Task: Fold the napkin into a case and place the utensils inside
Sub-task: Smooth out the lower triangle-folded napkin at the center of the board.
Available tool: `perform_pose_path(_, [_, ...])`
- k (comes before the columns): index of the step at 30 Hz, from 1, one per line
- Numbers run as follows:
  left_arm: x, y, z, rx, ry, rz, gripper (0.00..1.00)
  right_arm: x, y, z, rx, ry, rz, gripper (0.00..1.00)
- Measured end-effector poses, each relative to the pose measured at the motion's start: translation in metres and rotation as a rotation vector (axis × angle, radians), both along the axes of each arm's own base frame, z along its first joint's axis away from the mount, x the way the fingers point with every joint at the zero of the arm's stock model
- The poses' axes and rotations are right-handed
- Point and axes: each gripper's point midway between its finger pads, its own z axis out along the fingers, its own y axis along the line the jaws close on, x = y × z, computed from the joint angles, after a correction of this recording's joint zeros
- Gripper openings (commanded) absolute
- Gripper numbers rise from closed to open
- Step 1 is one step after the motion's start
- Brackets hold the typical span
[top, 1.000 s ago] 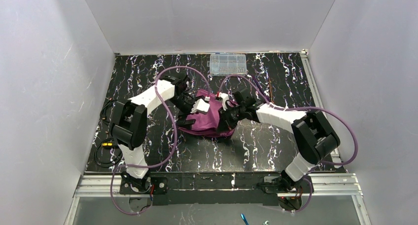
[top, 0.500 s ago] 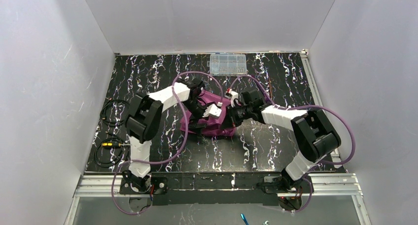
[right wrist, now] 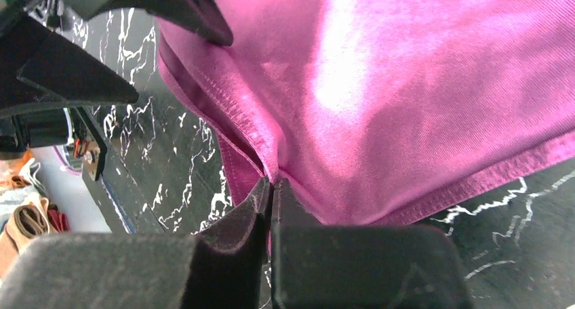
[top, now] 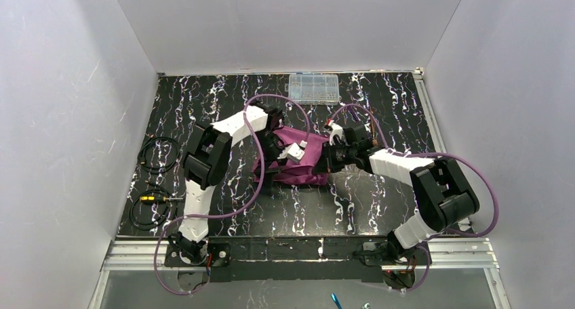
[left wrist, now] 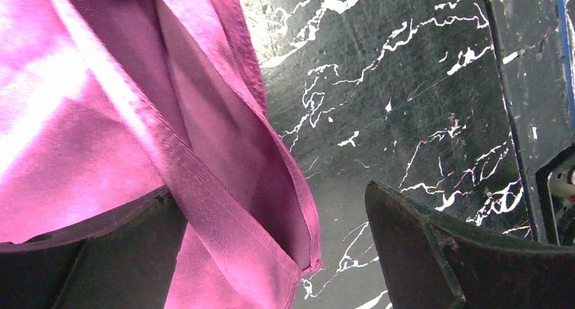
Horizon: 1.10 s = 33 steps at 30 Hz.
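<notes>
Napkin (top: 298,161): one plum satin-sheen cloth, ribbed hem, bunched folds. I see right gripper (right wrist: 271,187) pinching its hem; left gripper (left wrist: 268,200) spread wide, possibly touching cloth.

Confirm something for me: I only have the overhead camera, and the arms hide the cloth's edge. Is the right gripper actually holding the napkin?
Observer: Yes. In its wrist view the right gripper is shut on a hemmed edge of the napkin.
Operator: And the left one?
Observer: The left gripper stands wide open. The napkin's hem runs between its fingers, unpinched.
Operator: Is the cloth doubled there?
Observer: Yes, two layers show at that edge, with the black marbled table beside it.
</notes>
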Motion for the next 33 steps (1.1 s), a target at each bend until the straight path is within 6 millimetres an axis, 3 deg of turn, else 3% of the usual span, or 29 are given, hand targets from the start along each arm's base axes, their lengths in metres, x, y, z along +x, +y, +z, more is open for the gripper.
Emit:
perform_pose_path(6, [-0.008,0.005,-0.011,0.022,0.005,-0.028,0.98,0.017,-0.011,0.003,0.016,0.018,-0.090,0.01])
perform_pose_path(12, [-0.006,-0.003,-0.013,0.044,-0.022,-0.002,0.98,0.031,-0.019,0.002,0.041,0.051,-0.168,0.02])
perform_pose_path(15, [-0.005,-0.005,-0.014,0.056,-0.044,0.005,0.98,0.033,-0.018,0.004,0.062,0.060,-0.170,0.24])
perform_pose_path(19, [-0.004,-0.005,-0.016,0.073,-0.079,0.009,0.84,0.026,-0.015,0.007,0.079,0.063,-0.131,0.54])
perform_pose_path(21, [-0.002,-0.006,-0.017,0.081,-0.088,0.016,0.83,0.022,-0.016,0.011,0.080,0.056,-0.110,0.72])
perform_pose_path(23, [-0.001,-0.006,-0.018,0.082,-0.096,0.017,0.83,0.016,-0.019,0.019,0.067,0.023,-0.083,0.84])
perform_pose_path(27, [-0.001,-0.006,-0.018,0.082,-0.100,0.014,0.82,0.013,-0.029,0.045,0.022,-0.096,-0.041,0.98])
perform_pose_path(33, [-0.001,-0.004,-0.019,0.079,-0.121,0.004,0.86,0.017,-0.044,0.092,-0.133,-0.369,0.025,0.98])
